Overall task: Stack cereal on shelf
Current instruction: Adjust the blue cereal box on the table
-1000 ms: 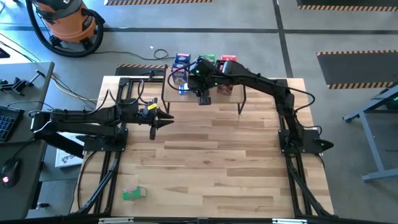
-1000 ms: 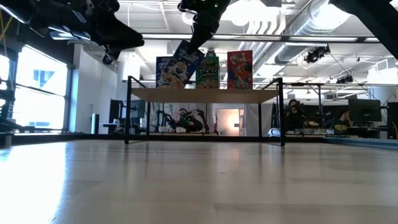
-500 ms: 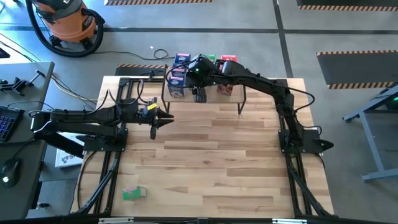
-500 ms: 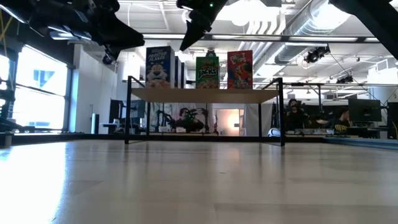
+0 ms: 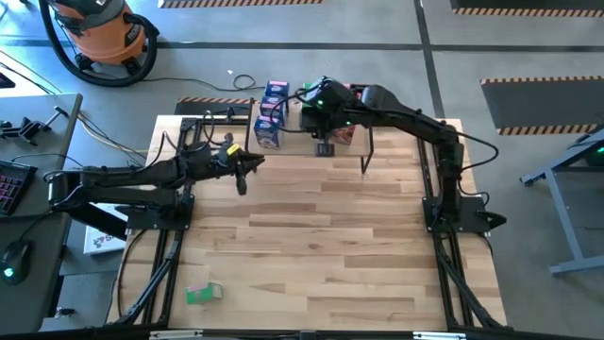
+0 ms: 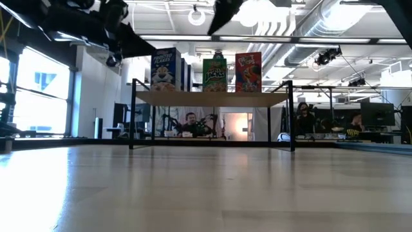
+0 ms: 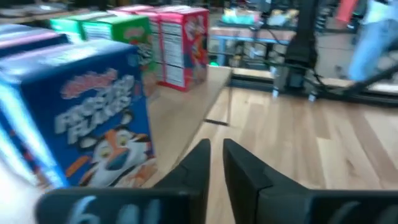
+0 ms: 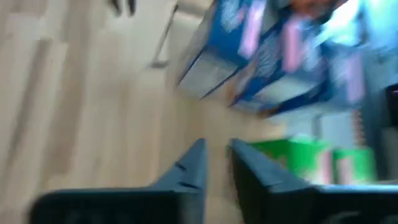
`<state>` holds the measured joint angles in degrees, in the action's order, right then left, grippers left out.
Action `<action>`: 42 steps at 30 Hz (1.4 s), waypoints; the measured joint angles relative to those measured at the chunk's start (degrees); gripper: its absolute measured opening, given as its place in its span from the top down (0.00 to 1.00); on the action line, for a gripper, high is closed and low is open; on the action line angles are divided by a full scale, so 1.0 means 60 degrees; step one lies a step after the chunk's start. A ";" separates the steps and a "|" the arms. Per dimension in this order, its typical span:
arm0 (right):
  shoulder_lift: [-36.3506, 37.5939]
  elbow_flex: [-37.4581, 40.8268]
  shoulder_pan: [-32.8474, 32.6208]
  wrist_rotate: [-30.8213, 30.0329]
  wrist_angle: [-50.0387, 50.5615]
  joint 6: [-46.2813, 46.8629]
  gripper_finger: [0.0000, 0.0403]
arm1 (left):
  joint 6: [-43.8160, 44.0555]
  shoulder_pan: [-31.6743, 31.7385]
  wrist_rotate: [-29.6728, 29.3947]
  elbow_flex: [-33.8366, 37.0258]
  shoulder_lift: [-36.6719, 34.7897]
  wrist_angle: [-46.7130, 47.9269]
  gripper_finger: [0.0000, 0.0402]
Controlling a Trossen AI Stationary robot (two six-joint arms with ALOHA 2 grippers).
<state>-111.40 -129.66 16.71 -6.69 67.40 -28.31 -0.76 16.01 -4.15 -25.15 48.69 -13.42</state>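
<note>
The shelf (image 5: 304, 140) stands at the table's far edge on thin black legs. Blue (image 6: 166, 69), green (image 6: 215, 74) and red (image 6: 248, 72) cereal boxes stand upright in a row on its board. Another green box (image 5: 202, 294) lies flat on the table near the near left corner. My right gripper (image 5: 326, 149) hangs above the shelf's near edge, shut and empty, with blue boxes (image 8: 249, 56) beyond it. My left gripper (image 5: 243, 181) is shut and empty just near and left of the shelf, pointing right along the shelf's near edge, past a blue box (image 7: 99, 124).
Black frame rails (image 5: 156, 236) run along both table sides by the arm bases. The wide wooden middle and near part of the tabletop (image 5: 321, 255) lies bare. A person (image 6: 190, 120) sits in the room beyond the shelf.
My right gripper has stood a tilted blue box upright at the shelf's left end and let go of it. It has then drawn back up and toward the table's right. My left gripper has swung a little toward the shelf.
</note>
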 joint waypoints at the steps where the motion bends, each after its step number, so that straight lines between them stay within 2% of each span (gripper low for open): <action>1: 0.0081 0.0252 0.0055 0.0252 0.0129 0.0097 0.93 | -0.0121 0.0142 0.0331 -0.0029 0.0170 -0.0030 0.93; 3: 0.0300 0.0992 0.0129 0.0642 0.0038 0.0266 0.98 | -0.0435 0.0397 0.0635 -0.0126 0.0554 -0.0016 0.98; 4: 0.0446 0.1501 0.0133 0.0658 -0.0280 0.0381 0.98 | -0.0580 0.0516 0.0637 -0.0143 0.0691 0.0024 0.99; 12: 0.2279 0.5949 -0.0135 0.0885 -0.4460 0.1067 0.99 | -0.1414 0.1364 0.0592 -0.0705 0.1912 -0.0537 1.00; 16: 0.3120 0.7610 -0.0317 0.0970 -0.6220 0.1318 1.00 | -0.1662 0.1655 0.0775 -0.1003 0.2448 -0.0657 1.00; 21: 0.3770 0.8805 -0.0462 0.1001 -0.7246 0.1547 1.00 | -0.1889 0.1932 0.0927 -0.1356 0.2921 -0.0798 1.00; 29: 0.4023 0.9411 -0.0485 0.0973 -0.7562 0.1720 1.00 | -0.1947 0.2261 0.1124 -0.1788 0.3216 -0.0821 1.00; 31: 0.4023 0.9416 -0.0485 0.0975 -0.7530 0.1737 1.00 | -0.2003 0.2265 0.1321 -0.1818 0.3166 -0.0781 1.00; 33: 0.4023 0.9416 -0.0508 0.0975 -0.7527 0.1739 1.00 | -0.1995 0.2230 0.1960 -0.1818 0.2905 -0.0514 1.00; 37: 0.4015 0.9476 -0.0607 0.1217 -0.7688 0.1709 1.00 | -0.1882 0.1633 0.2952 -0.1821 0.1700 0.0834 1.00; 42: 0.3937 1.0929 -0.0941 0.1920 -1.0103 0.1814 1.00 | -0.0882 0.0213 0.3133 -0.2012 -0.0111 0.3269 1.00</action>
<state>-87.78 -64.09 11.07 4.83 6.77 -17.42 -6.06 17.29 14.65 -37.22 48.02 6.19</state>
